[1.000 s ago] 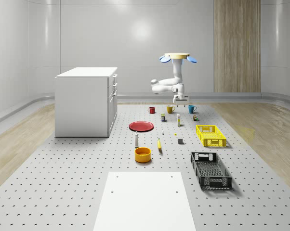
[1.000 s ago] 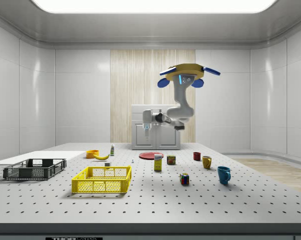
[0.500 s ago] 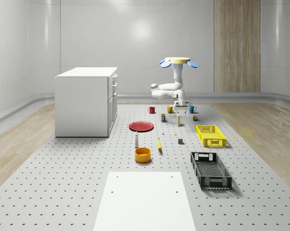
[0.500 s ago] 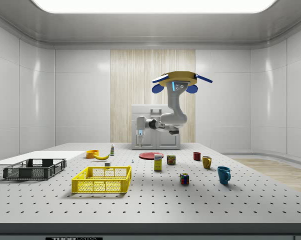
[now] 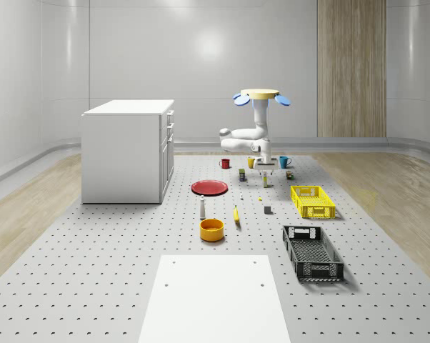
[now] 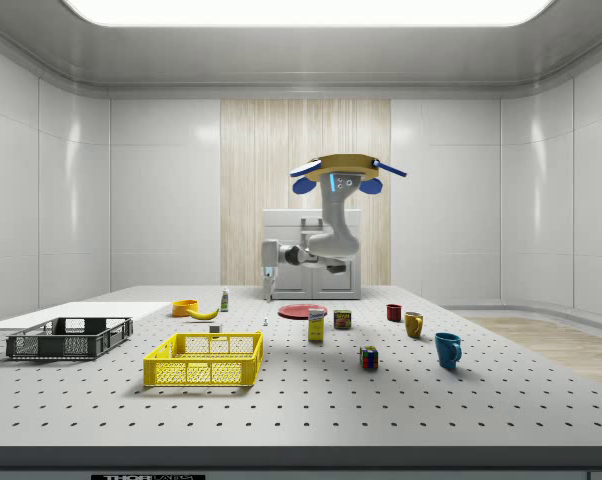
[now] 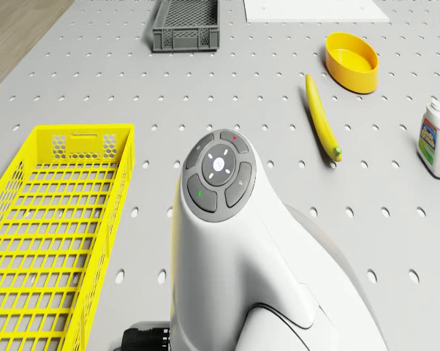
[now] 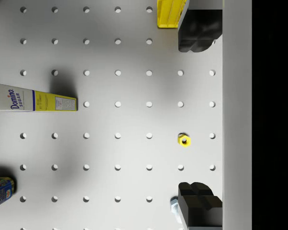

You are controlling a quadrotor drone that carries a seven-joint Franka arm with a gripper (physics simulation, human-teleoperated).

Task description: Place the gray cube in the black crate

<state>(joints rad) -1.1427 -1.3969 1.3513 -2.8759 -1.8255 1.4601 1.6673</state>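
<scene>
Overhead, the drone (image 5: 261, 95) hovers above the far part of the desk (image 5: 115, 271), its hand (image 8: 200, 117) pointing down with fingers (image 8: 199, 31) spread apart and holding nothing, over a small yellow nut (image 8: 183, 140) near the sugar box (image 8: 34, 97). Meanwhile the gray cube (image 5: 268, 209) sits on the desk between the banana (image 5: 236, 214) and the yellow crate (image 5: 312, 201), well apart from the black crate (image 5: 312, 252).

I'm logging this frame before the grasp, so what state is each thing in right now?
Pincer: open, holding nothing, above the table.
Small gray cube: resting on the perforated table, not yet picked.
Black plastic crate: upright, with nothing inside.
Yellow plastic crate: upright, with nothing inside.
Quadrotor drone: hovering over the mugs' end.
</scene>
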